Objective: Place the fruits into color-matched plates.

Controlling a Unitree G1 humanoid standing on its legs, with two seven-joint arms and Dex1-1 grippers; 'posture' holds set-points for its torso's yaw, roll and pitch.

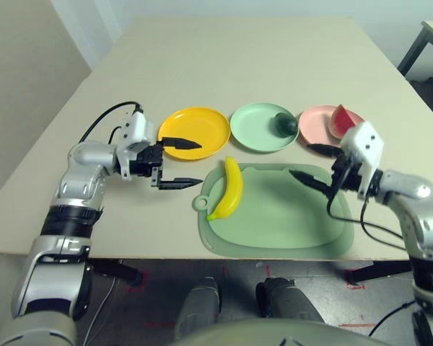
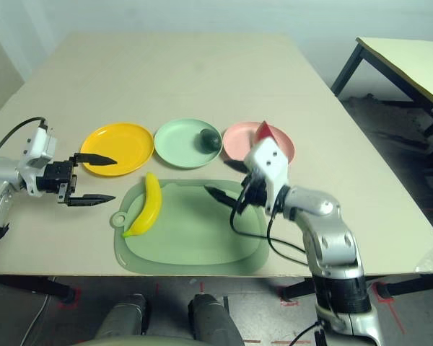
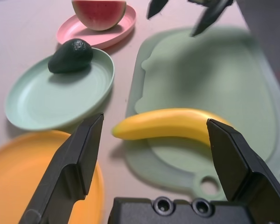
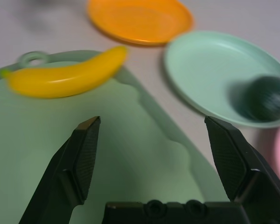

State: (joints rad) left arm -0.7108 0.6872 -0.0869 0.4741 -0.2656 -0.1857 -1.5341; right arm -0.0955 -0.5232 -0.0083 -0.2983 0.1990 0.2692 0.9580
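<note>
On the pale beige bench (image 1: 274,65) three round shallow plastic plates stand in a row: a yellow plate (image 1: 195,132) on the robot's left, a pale mint green plate (image 1: 260,128) in the middle and a pale pink plate (image 1: 319,122) on the right, each just beside the next. The dark green oval toy avocado (image 1: 283,124) lies in the mint green plate, toward the side nearest the pink one. The red toy watermelon wedge with green rind (image 1: 341,120) sits in the pink plate. The curved yellow toy banana (image 1: 231,189) is in no plate; it lies on the large pale green cutting mat (image 1: 289,216), along the mat's left edge near the ring tab (image 1: 200,203), with its far end pointing toward the gap between the yellow and mint plates. The left tool (image 1: 180,163) hangs at the left of the mat, its two black fingers spread wide, one tip over the near rim of the yellow plate and the other just short of the ring tab; it holds nothing, and in the left wrist view the banana lies between and beyond the fingers. The right tool (image 1: 310,162) hovers over the mat's far right corner, close to the pink plate, with its fingers also set wide apart and nothing between them.
</note>
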